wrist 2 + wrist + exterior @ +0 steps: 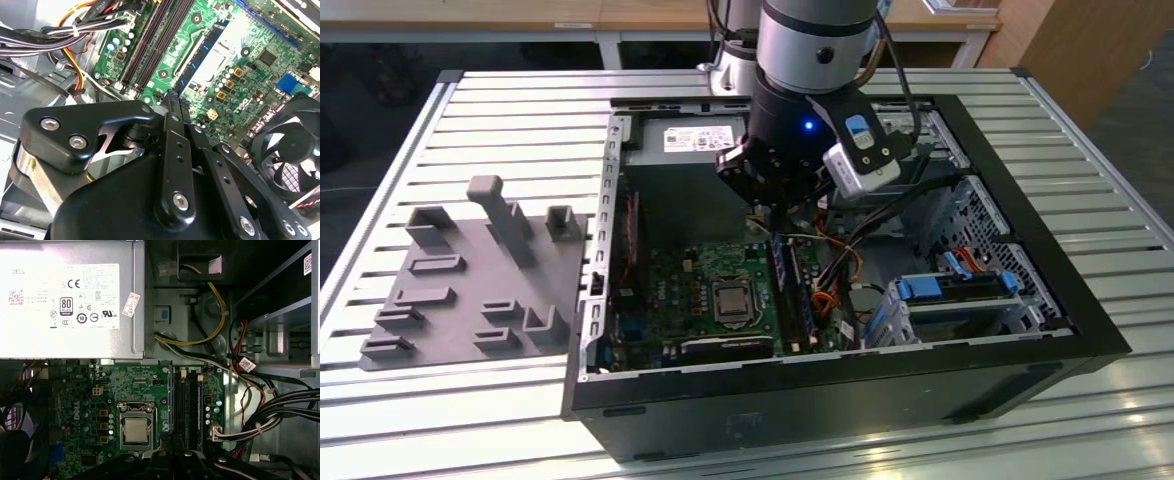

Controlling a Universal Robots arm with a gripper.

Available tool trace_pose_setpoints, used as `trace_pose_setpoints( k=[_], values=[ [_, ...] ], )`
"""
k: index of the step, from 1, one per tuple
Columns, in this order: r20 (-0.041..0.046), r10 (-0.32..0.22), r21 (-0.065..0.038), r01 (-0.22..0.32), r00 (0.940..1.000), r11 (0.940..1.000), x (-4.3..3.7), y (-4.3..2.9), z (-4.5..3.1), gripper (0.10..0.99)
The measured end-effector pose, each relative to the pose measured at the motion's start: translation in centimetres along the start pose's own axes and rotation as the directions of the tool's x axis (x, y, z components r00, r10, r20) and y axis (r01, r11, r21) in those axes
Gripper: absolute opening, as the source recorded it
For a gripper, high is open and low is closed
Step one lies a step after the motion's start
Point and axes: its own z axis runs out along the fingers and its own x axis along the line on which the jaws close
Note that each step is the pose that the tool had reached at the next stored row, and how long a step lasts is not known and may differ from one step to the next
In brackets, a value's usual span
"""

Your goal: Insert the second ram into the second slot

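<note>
While arm (814, 60) hangs over ram slots (189, 405), slatted metal table (520, 120), wooden desk (520, 12)

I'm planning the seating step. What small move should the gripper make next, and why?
Probably a straight press downward: in the second wrist view the black gripper sits at one end of the long, thin blue ram stick, standing on edge beside the dark slots; whether it is seated is unclear.

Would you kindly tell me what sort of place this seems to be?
Probably a robotics lab or workshop: a robot arm hangs over an open computer case on a slotted metal table, with a grey fixture tray beside it.
</note>
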Motion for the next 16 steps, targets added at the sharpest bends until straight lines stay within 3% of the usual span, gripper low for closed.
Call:
trace_pose_setpoints(
  k=[8, 16],
  values=[
    [0.0005, -0.103, 0.003, 0.103, 0.9947, 0.9947, 0.00, -0.01, 0.25, 0.118],
    [0.0012, -0.111, 0.000, 0.111, 0.9938, 0.9938, -0.01, -0.01, 0.52, 0.118]
  ],
)
